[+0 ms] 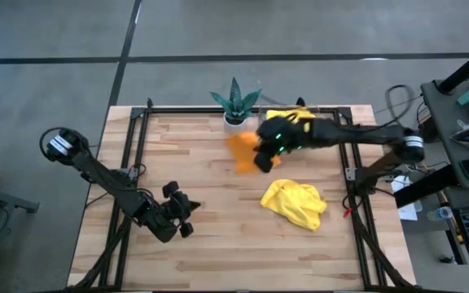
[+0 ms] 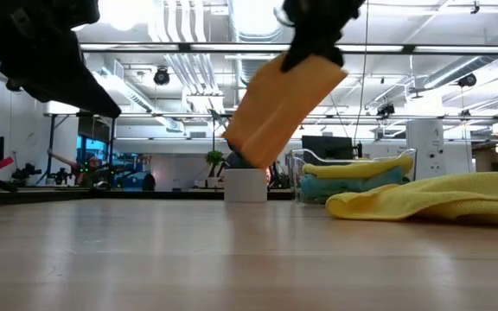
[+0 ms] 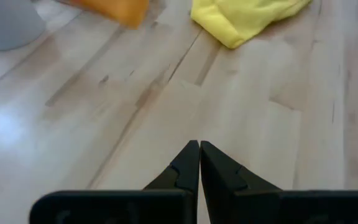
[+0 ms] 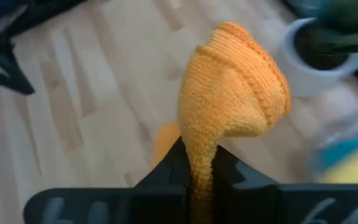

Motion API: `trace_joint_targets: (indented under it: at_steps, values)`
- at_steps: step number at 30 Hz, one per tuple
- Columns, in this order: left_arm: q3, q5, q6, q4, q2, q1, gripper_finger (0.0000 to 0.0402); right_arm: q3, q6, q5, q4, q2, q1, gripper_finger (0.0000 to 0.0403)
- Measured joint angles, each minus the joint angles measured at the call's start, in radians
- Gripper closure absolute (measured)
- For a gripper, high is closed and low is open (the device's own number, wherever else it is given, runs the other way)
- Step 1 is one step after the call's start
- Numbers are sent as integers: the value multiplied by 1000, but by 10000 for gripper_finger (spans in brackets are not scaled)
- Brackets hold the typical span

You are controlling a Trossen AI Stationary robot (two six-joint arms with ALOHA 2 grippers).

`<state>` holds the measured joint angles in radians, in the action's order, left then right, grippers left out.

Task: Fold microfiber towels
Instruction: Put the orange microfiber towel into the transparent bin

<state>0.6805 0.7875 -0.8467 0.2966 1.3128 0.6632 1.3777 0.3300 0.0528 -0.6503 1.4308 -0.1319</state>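
The right pincer (image 1: 265,156) is clamped on a corner of the orange towel (image 1: 243,150), holding it in the air at about one o'clock from the counter's centre, just beside the potted plant (image 1: 234,102). In the low view the towel (image 2: 277,105) hangs clear of the wood. This looks like the carrying step; the next move probably calls for putting it into the clear tray.

A crumpled yellow towel (image 1: 295,203) lies at about four o'clock. More towels, yellow over blue, sit stacked in the clear tray (image 2: 353,180) at the far edge.

The left pincer (image 1: 184,213) waits at about eight o'clock, its tips pressed together on nothing.

The counter (image 1: 186,163) is pale wood planking in a dark frame. Beyond it is an open workshop with ceiling ducts, strip lights and monitors.
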Motion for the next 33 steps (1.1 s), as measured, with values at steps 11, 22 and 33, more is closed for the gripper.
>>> trace_joint_targets:
  at_steps: [11,22,33]
  values:
    - [0,35,19,0,0,0,402,0,23,0,-199,-245,-256,390]
    - [0,82,25,0,0,0,402,0,-8,-99,-241,-234,-539,390]
    - [0,82,24,1,0,0,402,-10,60,-406,-75,-132,-597,390]
